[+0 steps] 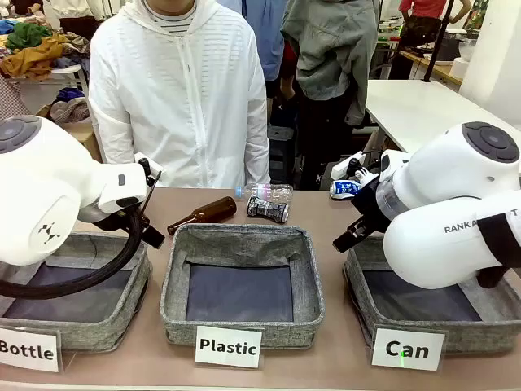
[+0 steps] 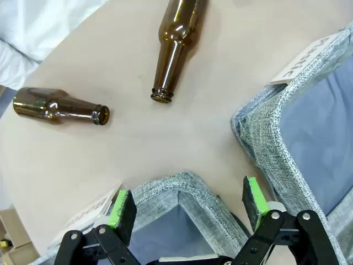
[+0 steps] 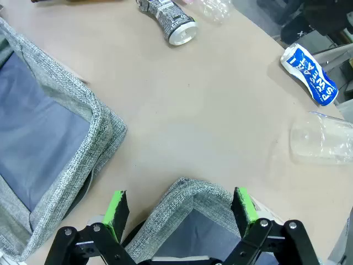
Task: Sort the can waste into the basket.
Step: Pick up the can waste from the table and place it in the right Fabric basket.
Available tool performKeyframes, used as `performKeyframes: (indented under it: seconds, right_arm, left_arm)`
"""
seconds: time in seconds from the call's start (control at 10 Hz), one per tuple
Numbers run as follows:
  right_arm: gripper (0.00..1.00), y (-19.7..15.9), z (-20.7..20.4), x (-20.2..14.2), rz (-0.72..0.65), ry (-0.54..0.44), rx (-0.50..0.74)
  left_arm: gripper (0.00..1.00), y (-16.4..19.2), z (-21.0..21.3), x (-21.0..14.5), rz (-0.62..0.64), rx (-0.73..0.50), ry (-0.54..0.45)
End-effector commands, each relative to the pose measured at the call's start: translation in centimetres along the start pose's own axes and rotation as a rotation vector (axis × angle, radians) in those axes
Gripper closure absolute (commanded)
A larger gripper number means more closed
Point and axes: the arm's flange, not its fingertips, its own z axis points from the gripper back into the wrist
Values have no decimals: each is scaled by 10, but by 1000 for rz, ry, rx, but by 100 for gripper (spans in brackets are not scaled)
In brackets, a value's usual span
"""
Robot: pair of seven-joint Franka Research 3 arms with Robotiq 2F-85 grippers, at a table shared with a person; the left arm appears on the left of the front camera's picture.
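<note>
While the right arm (image 1: 456, 220) hides much of the basket (image 1: 358, 277), carded "Can" (image 1: 407, 349), both cans lie on the surface (image 3: 209, 110) beyond it. The blue can (image 3: 309, 74), lettered "SWEAT", lies near a clear bottle (image 3: 322, 144) cut off at the frame edge, and the black can (image 3: 168, 22) is farther along. The right hand (image 3: 179, 204) hangs wide open and empty over the basket's corner. The left hand (image 2: 187, 201), equally open, hangs over the "Bottle" bin (image 2: 176, 185).
</note>
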Motion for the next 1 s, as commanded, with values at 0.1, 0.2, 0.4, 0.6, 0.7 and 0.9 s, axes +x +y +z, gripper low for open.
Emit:
performKeyframes:
  seconds: [0.1, 0.2, 0.4, 0.6, 0.7, 0.9]
  right_arm:
    - [0, 0, 0, 0, 0, 0, 0]
    - [0, 0, 0, 0, 0, 0, 0]
    - [0, 0, 0, 0, 0, 0, 0]
    - [0, 0, 0, 0, 0, 0, 0]
    - [0, 0, 0, 0, 0, 0, 0]
    - [0, 0, 0, 0, 0, 0, 0]
  left_arm:
    - [0, 0, 0, 0, 0, 0, 0]
    - [0, 0, 0, 0, 0, 0, 0]
    - [0, 0, 0, 0, 0, 0, 0]
    - [0, 0, 0, 0, 0, 0, 0]
    - [0, 0, 0, 0, 0, 0, 0]
    - [0, 0, 0, 0, 0, 0, 0]
